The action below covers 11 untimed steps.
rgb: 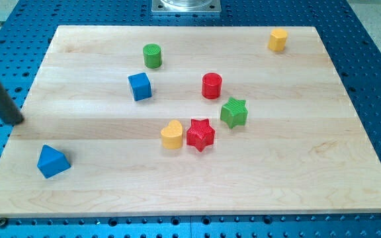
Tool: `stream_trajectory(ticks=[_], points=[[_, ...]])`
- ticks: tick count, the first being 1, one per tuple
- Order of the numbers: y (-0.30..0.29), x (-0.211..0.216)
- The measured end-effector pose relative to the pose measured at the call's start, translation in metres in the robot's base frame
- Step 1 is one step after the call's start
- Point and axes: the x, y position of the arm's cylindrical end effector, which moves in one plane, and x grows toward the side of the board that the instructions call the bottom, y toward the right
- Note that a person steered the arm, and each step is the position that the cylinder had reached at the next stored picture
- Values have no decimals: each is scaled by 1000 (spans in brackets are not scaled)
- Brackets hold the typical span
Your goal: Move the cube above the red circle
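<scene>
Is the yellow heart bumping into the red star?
Not touching. In the camera view, the yellow heart and the red star sit close together, with a narrow strip of board showing between them.

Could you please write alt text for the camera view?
My tip rests at the wooden board's left edge, far left of the blue cube, which sits left of the red cylinder. Six other coloured blocks are scattered around.

No text, label, brand, number or sign can be read anywhere in the view. The bench (309,172) is bare wood grain, and the coloured blocks carry no markings. The blue perforated surface (376,39) around it and the metal plate (186,6) at the view's top show no lettering either.
</scene>
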Motion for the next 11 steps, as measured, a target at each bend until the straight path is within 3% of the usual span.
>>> stream_trajectory(ticks=[1, 2, 4, 6, 7, 9, 11], points=[[109, -33], [166, -34], [211, -47], [278, -106], [312, -105], [307, -30], [359, -94]])
